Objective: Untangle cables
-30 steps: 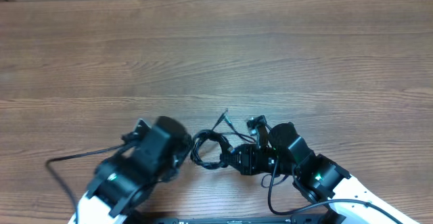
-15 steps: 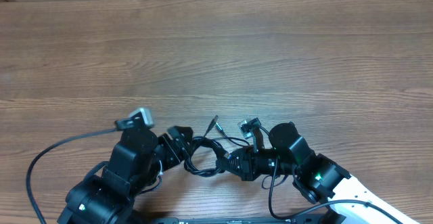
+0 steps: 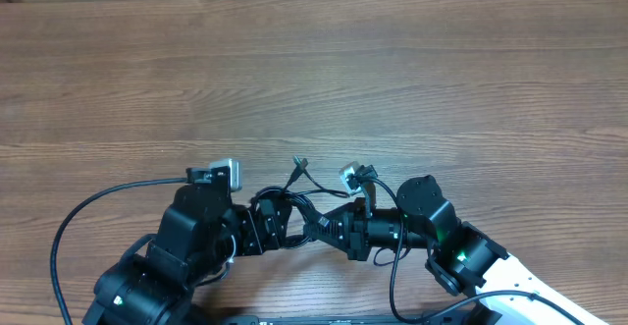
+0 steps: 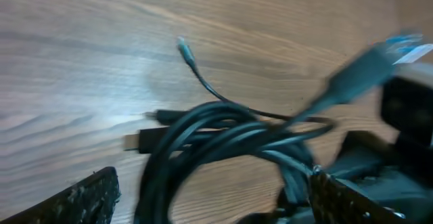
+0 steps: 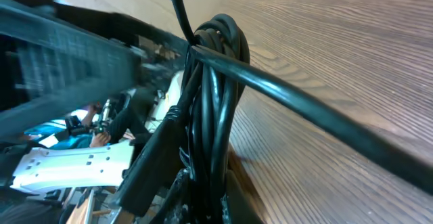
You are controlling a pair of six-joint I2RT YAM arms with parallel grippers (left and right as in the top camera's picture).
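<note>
The cables point(image 3: 297, 207) are a tangled bundle of thin black cords near the table's front edge, between both arms. One loose plug end point(image 3: 297, 165) sticks up toward the back. My right gripper point(image 3: 326, 230) is shut on the bundle's right side; in the right wrist view several strands point(image 5: 218, 102) run down between its fingers point(image 5: 203, 190). My left gripper point(image 3: 269, 223) is open at the bundle's left side. In the left wrist view the looped cords point(image 4: 223, 139) lie between its spread fingertips point(image 4: 78, 200), with a silver-tipped plug point(image 4: 137, 141) above the wood.
Thick black wires of the arms point(image 3: 394, 286) curve out at the lower left point(image 3: 69, 232) and under the right arm. The wooden table point(image 3: 314, 70) stretches away behind the bundle. Both arms crowd the front edge.
My left gripper has opened wide and swung in against the bundle's left side. The right gripper, still shut, has shifted the bundle a little left; the loose plug end moved left too.
</note>
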